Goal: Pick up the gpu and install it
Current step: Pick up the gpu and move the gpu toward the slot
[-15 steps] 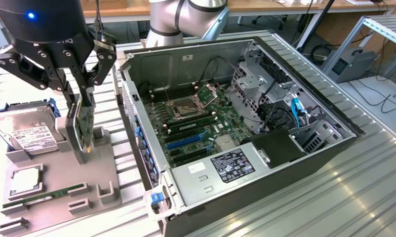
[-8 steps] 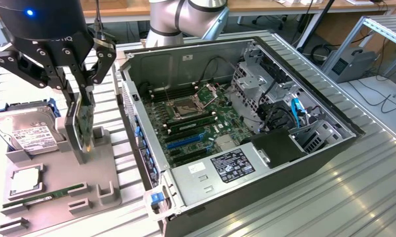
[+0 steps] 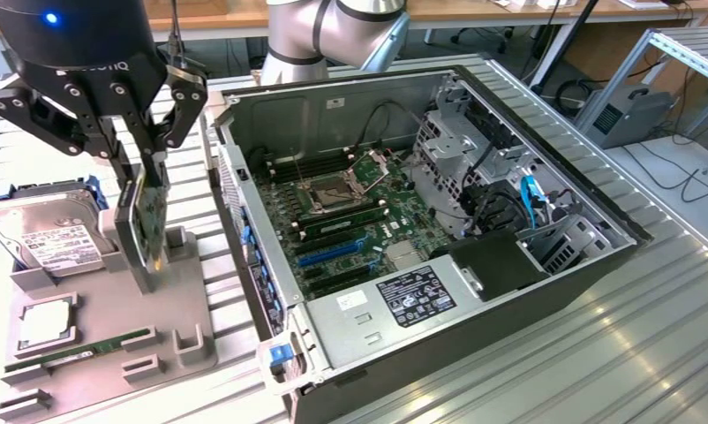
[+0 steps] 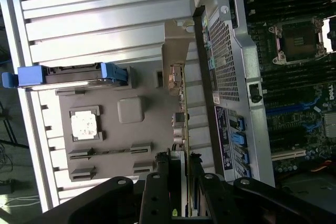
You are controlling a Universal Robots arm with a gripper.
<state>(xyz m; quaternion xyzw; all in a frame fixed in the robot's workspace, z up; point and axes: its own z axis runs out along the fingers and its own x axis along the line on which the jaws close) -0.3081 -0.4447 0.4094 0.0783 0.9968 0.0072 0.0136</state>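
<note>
The gpu point(image 3: 142, 231) stands upright and edge-on over the grey holder tray point(image 3: 192, 305) at the exterior view's left, its green board and metal bracket showing. My gripper point(image 3: 134, 172) comes down from above with its fingers shut on the card's top edge. In the wrist view the gpu point(image 4: 181, 114) is a thin strip running out from between my two black fingers point(image 4: 160, 184). Its lower edge sits at the tray's slot; I cannot tell whether it has left the slot.
On the tray lie a hard drive point(image 3: 48, 237) in a blue caddy, a CPU point(image 3: 46, 322) and a RAM stick point(image 3: 78, 352). The open computer case point(image 3: 531, 256) lies to the exterior view's right, with motherboard slots point(image 3: 330, 254) exposed. Ribbed metal table all around.
</note>
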